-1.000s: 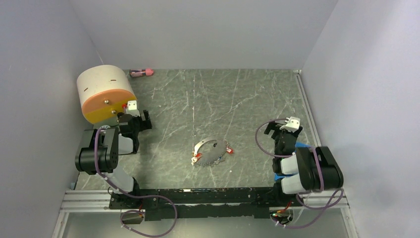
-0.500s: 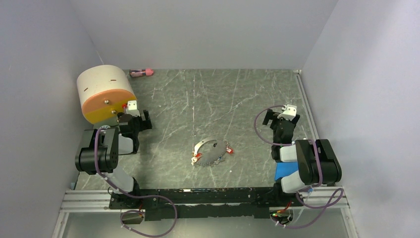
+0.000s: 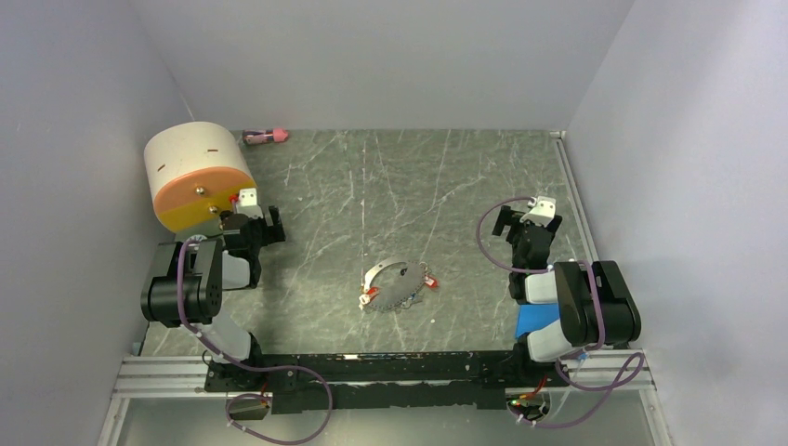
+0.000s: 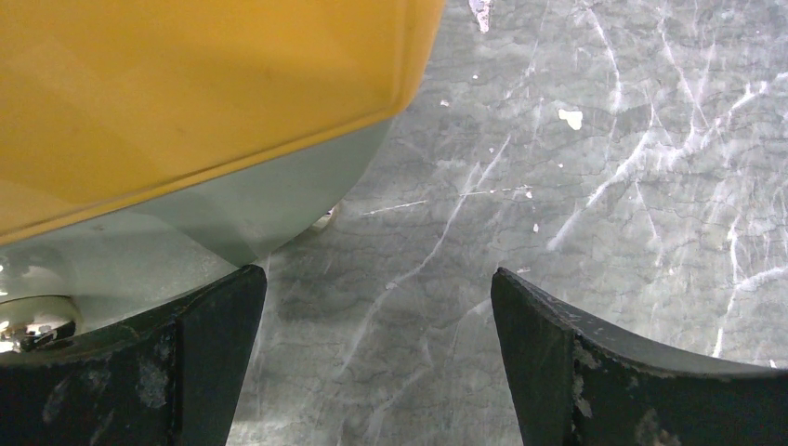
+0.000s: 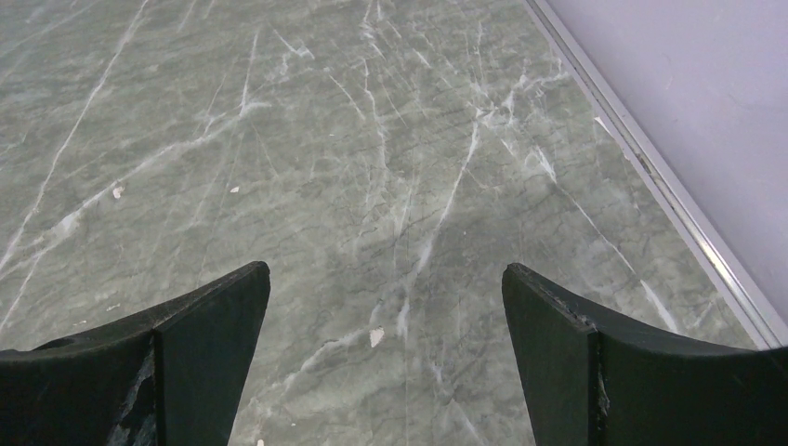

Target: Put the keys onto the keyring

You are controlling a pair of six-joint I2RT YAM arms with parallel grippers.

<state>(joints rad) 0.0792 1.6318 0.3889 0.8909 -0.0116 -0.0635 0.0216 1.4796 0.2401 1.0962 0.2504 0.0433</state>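
The keyring (image 3: 394, 280), a pale plate with a thin ring, lies at the middle of the marbled table, seen only in the top view. The keys (image 3: 420, 279) lie bunched around it: one red head at its right (image 3: 430, 278), another at its lower left (image 3: 370, 294). My left gripper (image 3: 263, 225) rests at the left, open, beside the drum, with bare table between its fingers (image 4: 214, 344). My right gripper (image 3: 518, 221) stands open at the right, over bare table, fingers (image 5: 209, 325) wide apart. Both are well away from the keys.
A big cream-and-orange drum (image 3: 197, 175) stands at the back left, right against the left gripper; its yellow face (image 4: 186, 93) fills the upper left of the left wrist view. A small pink object (image 3: 265, 137) lies by the back wall. A metal strip (image 5: 650, 167) edges the right wall.
The right arm has drawn its elbow in and its gripper has shifted slightly back toward the far wall. The left arm and the keys have not moved.
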